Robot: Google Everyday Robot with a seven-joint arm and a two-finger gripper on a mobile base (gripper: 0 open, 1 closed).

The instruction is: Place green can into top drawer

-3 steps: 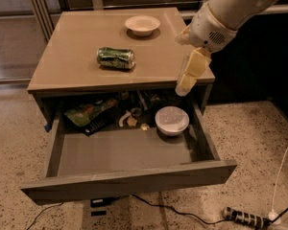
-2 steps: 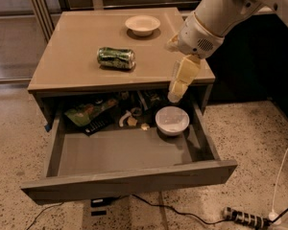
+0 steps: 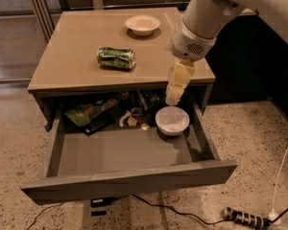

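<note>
**Green can not yet picked up; gripper hangs to its right**

At the left of the open top drawer [image 3: 134, 178] a flat green snack bag [image 3: 84, 113] lies among clutter at the back; it is not the target. The bare drawer floor in front of it, left and centre of the frame, looks like the best place to set the can down.

The green can [image 3: 116, 58] lies on its side on the tan cabinet top [image 3: 67, 61], upper centre-left, its long axis running roughly left to right. Nothing touches it. A can on its side may roll, so the grasp should probably close across its round body at mid-length, coming straight down.

Further right, a small pale bowl [image 3: 142, 24] sits near the back edge, well apart from the can. A white bowl [image 3: 172, 120] fills the drawer's right rear.

The gripper [image 3: 173, 97] points downward at the cabinet's front-right edge, just above the white bowl, holding nothing. Whether it is spread or closed cannot be told. It must travel up and left to reach the can.
</note>
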